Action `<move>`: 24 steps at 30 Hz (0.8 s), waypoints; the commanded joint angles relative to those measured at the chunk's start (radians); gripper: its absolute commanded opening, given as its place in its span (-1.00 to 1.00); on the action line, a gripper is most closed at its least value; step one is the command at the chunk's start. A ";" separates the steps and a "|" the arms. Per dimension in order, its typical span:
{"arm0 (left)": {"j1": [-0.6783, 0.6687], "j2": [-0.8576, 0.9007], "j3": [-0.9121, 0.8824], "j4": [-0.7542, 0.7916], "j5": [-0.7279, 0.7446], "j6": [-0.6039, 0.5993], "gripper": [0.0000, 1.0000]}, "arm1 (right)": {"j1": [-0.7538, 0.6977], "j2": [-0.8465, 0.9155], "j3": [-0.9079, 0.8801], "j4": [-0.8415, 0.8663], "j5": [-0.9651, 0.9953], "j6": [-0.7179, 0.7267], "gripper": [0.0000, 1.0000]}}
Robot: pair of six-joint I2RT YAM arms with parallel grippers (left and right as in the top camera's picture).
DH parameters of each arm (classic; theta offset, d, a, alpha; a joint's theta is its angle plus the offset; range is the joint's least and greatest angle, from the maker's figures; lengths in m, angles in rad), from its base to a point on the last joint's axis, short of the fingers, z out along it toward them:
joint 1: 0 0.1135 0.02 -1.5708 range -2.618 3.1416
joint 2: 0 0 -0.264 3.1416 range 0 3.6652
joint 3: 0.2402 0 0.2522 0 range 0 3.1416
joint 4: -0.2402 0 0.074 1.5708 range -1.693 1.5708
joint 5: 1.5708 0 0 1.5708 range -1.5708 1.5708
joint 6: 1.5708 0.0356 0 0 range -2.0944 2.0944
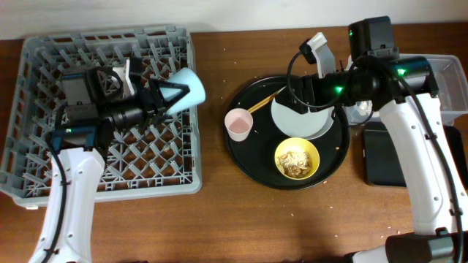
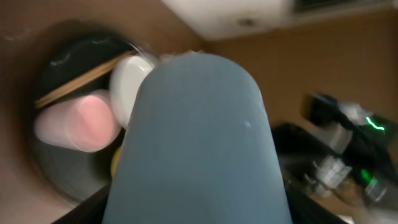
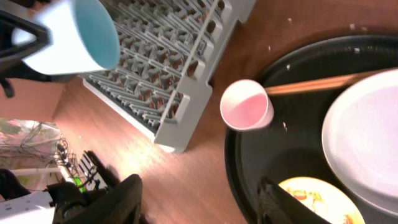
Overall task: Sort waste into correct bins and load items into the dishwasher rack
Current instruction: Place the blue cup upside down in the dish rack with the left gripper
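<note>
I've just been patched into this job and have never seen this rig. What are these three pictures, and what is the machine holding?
You see two robot arms at a wooden table. The overhead view looks straight down; the other two come from cameras on each wrist. The left tool holds a small light-blue cup on its side over the large grey plastic lattice rack; that cup fills the left wrist view. The right tool, open and empty, hangs above the large round black tray, which carries a small pink cup, a yellow bowl of beige scraps, a pale round plate and wooden chopsticks. A shallow black rectangular tray lies at the right edge.
</note>
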 commanded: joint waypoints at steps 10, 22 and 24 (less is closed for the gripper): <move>0.032 0.103 0.229 -0.716 -1.113 0.269 -0.13 | 0.004 -0.008 0.001 -0.069 0.064 0.005 0.29; 0.310 0.239 0.278 -0.696 -1.111 0.337 -0.04 | 0.004 -0.008 0.001 -0.087 0.097 0.005 0.32; 0.325 0.273 0.277 -0.666 -1.093 0.365 -0.03 | 0.004 -0.008 0.001 -0.087 0.097 0.005 0.32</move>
